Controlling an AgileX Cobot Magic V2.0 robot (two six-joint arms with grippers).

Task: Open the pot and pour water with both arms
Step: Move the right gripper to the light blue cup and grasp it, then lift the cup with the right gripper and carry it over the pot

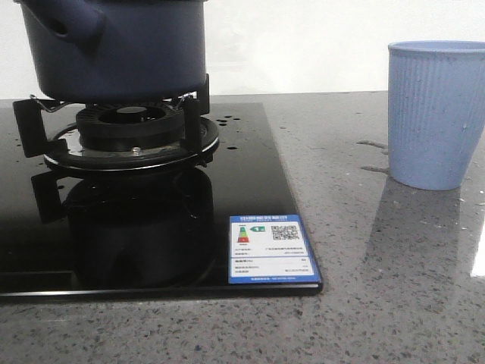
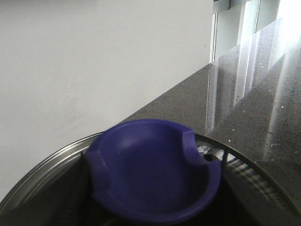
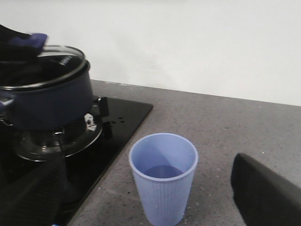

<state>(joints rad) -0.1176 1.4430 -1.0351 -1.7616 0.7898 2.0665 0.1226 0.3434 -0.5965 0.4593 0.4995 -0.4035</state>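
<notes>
1. Front view gives me the pot [image 1: 121,49] sitting on the black burner grate [image 1: 129,133] of a glossy black cooktop [image 1: 250,189], its stubby handle [image 1: 76,26] pointing toward the camera and to the left. The pot's top edge is cut off by the frame, so I cannot see the rim from here.
2. On the cooktop's near right corner I see a blue-and-white energy label [image 1: 271,249], and a few droplets lie on the glass just beside the burner.
3. A light blue ribbed cup [image 1: 438,114] stands upright on the grey speckled countertop [image 1: 379,303], well apart from the pot, off to the right of the cooktop.
4. From the right wrist camera, the cup [image 3: 163,176] is upright with a little water in the bottom. The pot [image 3: 47,101] sits on the burner, and its glass lid [image 3: 61,55] lies flat on the rim.
5. Right gripper: I only get one dark finger [image 3: 265,193] at the frame edge and a dark blur on the other side; the fingers look spread wide with nothing between them.
6. From the left wrist camera, a blurred blue lid knob [image 2: 153,172] fills the foreground over the lid's metal rim [image 2: 42,174]. The left gripper's fingers are visible as dark pads on either side of the knob, closed on it.
</notes>
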